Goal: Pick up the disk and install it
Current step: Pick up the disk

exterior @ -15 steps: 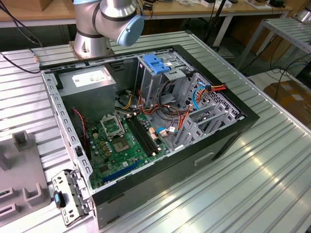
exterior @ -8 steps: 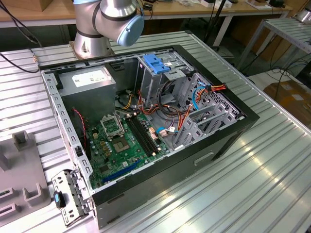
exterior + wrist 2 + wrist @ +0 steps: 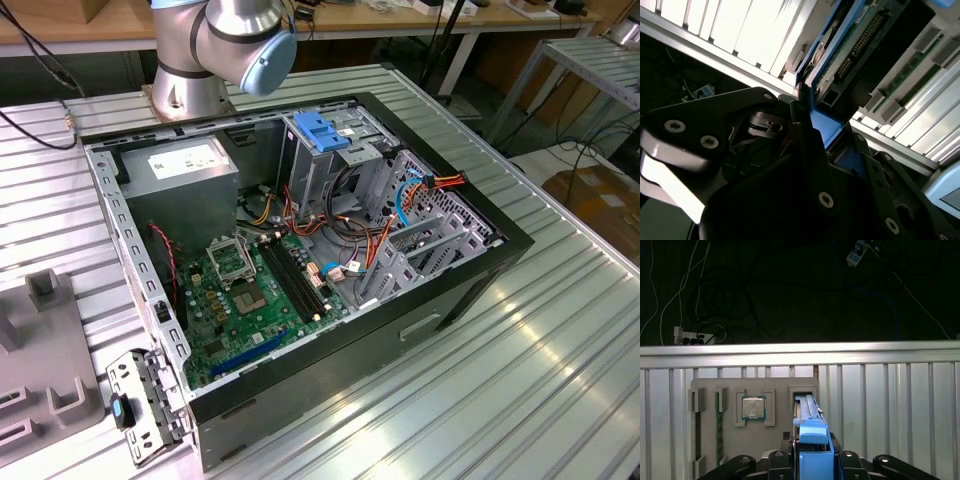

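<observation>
In the first wrist view the disk [image 3: 808, 410] stands on edge, its far end in a slot of a grey fixture plate [image 3: 780, 440]. Its blue carrier frame runs back between the black fingers [image 3: 788, 456] of my gripper [image 3: 813, 442], which is shut on it. In the second wrist view the disk [image 3: 860, 40] shows its green circuit board side and connector pins. There the blue frame [image 3: 824, 127] is pressed against one dark finger [image 3: 802, 132] of the gripper [image 3: 822, 135].
The exterior view shows an open computer case [image 3: 300, 250] on a ribbed metal table [image 3: 520, 380], with a motherboard [image 3: 250, 290], a grey power supply [image 3: 185, 170] and a blue-handled drive cage [image 3: 325, 135]. The arm's base [image 3: 215, 50] stands behind the case. The fixture plate also holds a processor chip [image 3: 753, 407].
</observation>
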{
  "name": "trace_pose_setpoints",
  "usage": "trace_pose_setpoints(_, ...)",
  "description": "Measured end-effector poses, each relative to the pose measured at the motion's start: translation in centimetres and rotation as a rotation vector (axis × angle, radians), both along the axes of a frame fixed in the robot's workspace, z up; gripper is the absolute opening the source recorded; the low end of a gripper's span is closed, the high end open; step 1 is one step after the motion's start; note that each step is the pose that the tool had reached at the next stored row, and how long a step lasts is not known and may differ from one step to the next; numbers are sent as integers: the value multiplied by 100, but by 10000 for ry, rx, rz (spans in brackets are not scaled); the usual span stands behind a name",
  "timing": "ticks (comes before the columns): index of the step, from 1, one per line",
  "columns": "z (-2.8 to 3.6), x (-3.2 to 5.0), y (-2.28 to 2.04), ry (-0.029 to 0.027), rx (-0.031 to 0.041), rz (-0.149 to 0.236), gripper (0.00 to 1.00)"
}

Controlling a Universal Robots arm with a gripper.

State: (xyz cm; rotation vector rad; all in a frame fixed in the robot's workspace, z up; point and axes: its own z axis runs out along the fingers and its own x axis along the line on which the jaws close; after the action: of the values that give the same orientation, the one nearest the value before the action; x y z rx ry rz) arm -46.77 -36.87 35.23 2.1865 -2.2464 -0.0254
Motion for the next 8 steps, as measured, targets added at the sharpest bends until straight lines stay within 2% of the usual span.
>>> trace_pose_setpoints(8,132,0,0,0,-34,0,37)
